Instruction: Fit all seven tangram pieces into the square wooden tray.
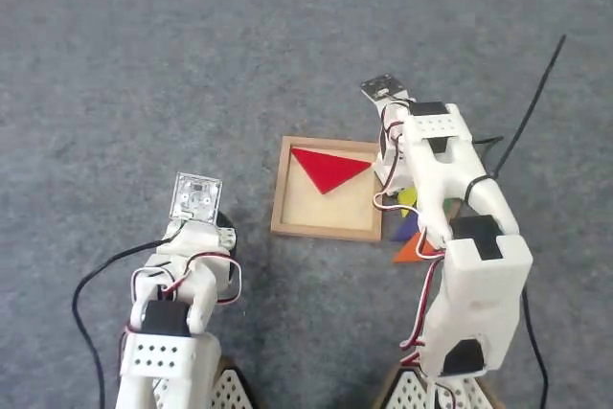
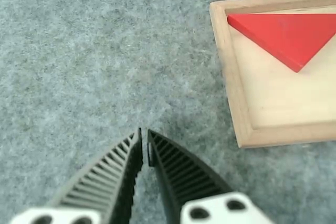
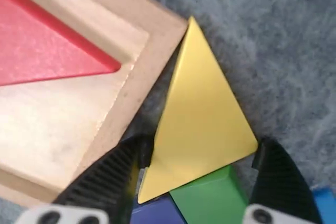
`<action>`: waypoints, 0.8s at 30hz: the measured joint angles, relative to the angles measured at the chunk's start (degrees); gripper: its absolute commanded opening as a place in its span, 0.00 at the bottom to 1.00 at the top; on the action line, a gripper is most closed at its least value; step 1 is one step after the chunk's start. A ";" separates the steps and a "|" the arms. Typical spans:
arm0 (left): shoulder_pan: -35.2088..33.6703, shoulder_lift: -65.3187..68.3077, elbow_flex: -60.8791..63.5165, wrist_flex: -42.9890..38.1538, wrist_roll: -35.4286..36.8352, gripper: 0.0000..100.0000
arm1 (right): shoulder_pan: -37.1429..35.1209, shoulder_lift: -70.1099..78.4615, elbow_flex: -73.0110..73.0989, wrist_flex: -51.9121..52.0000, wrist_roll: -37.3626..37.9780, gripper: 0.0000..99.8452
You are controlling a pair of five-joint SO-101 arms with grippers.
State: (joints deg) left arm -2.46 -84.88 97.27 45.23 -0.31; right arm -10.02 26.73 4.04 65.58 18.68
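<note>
The square wooden tray (image 1: 279, 193) is set on the grey felt worktop (image 1: 134, 93), nearer the right arm than the left. A red triangle (image 1: 328, 170) is laid flat inside it, its long side along the far rim; plain wood is seen over the rest of the tray floor.

Loose pieces are gathered just outside the tray's right rim, partly covered by the right arm in the high view: a yellow triangle (image 3: 202, 114), a green piece (image 3: 210, 200), a dark blue piece (image 3: 157, 211) and an orange piece (image 1: 412, 251). One tip of the yellow triangle is placed at the tray's outer edge, and the green and dark blue pieces are met along its opposite side.

The right gripper (image 3: 199, 148) is held low over the yellow triangle, with the jaws spread wide, one on either side of it; whether they touch it cannot be told.

The left gripper (image 2: 143, 132) is held over the worktop to the left of the tray. Its jaws are drawn almost together, with nothing between them.
</note>
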 measured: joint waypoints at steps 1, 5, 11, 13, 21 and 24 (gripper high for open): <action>0.00 0.00 0.00 0.00 0.00 0.02 | 0.00 0.00 0.00 0.00 0.00 0.27; 0.00 0.00 0.00 0.00 0.00 0.02 | 0.70 -1.23 0.00 0.62 0.00 0.27; 0.00 0.00 0.00 0.00 0.00 0.02 | 2.46 -8.62 3.08 0.79 -0.09 0.27; 0.00 0.00 0.00 0.00 0.00 0.02 | 2.37 -11.34 5.45 0.79 -0.09 0.27; 0.00 0.00 0.00 0.00 0.00 0.02 | 0.53 -19.78 9.05 0.26 -1.23 0.33; 0.00 0.00 0.00 0.00 0.00 0.02 | 0.53 -19.60 9.05 0.18 -1.23 0.39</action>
State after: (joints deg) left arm -2.46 -84.88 97.27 45.23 -0.31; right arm -9.49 7.12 13.10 65.76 17.45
